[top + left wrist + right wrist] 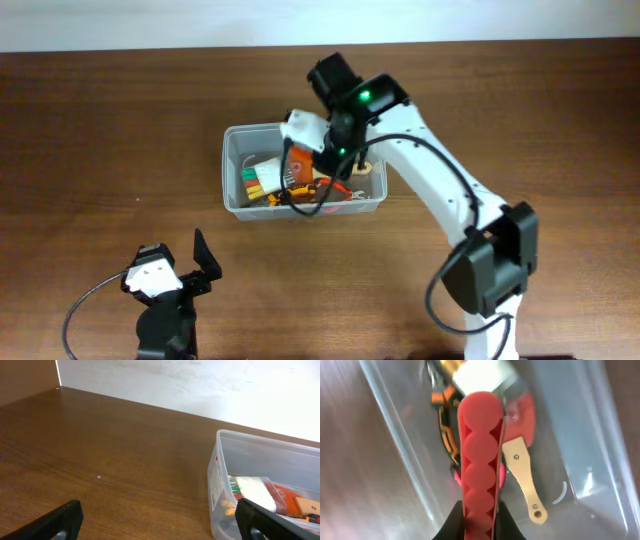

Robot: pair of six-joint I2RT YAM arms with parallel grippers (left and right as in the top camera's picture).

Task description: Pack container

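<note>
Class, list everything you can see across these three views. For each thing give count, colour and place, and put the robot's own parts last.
container: one, clear plastic, middle of the table.
bit case: one, clear with green, yellow and red bits, left part of the container.
red-handled tool: one, ribbed red handle, held over the container's contents.
tan strip: one, tan with holes, in the container beside the handle.
orange-and-black item: one, kind unclear, in the container.
table: one, brown wood.
right gripper: one, black fingers, shut on the red handle.
left gripper: one, black fingers, open, empty, near-left of the table.
</note>
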